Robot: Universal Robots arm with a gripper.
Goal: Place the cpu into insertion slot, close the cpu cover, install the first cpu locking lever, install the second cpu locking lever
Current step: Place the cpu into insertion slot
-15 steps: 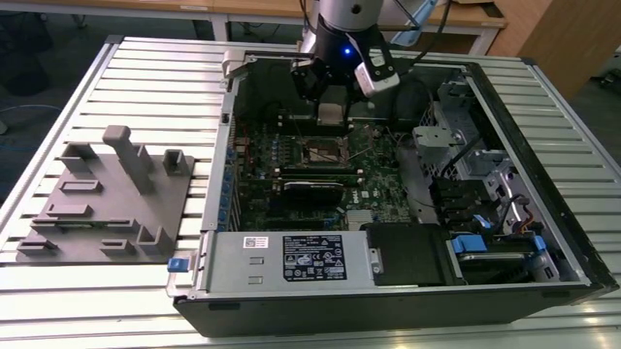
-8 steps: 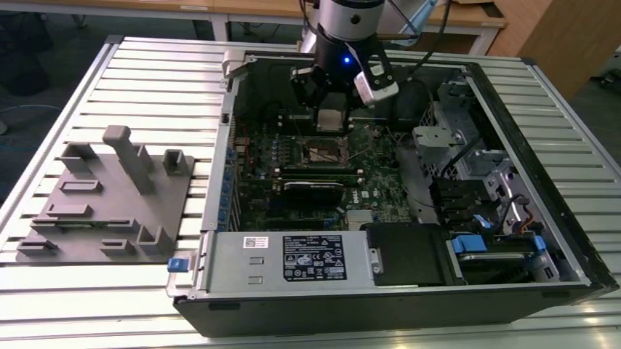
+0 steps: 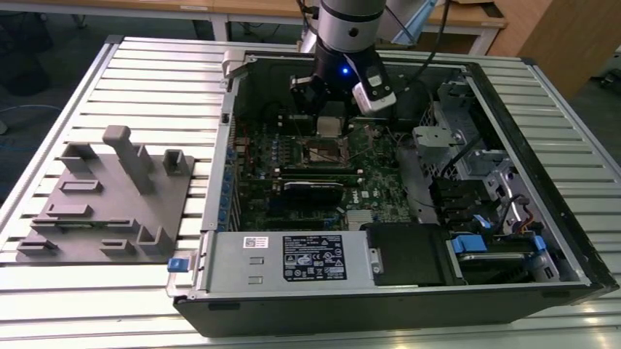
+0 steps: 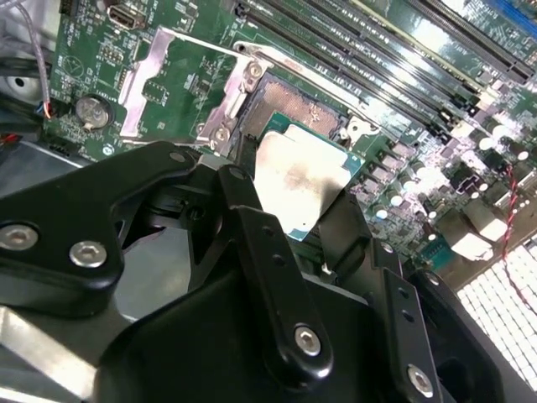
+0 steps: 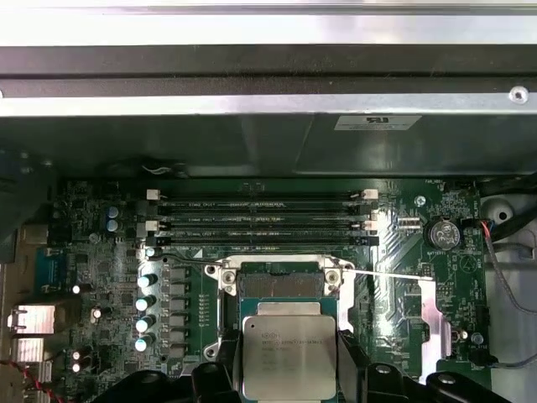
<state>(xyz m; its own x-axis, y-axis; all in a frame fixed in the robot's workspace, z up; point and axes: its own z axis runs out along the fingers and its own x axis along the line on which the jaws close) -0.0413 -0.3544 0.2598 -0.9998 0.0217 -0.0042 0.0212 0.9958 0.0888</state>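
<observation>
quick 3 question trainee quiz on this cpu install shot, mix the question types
1. True or false: the hand grips the cpu by its edges.
2. The socket is: A) uncovered, with no chip seated in it; B) closed under its cover; C) hidden by a fan.
3. Fill in: the cover is swung ___, lying beside the socket.

Key: 1 true; 2 A; 3 open.

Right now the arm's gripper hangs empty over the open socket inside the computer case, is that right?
Not empty. The gripper is clamped on the silver chip, as the first wrist view shows. It does hang over the open socket inside the computer case.
</observation>
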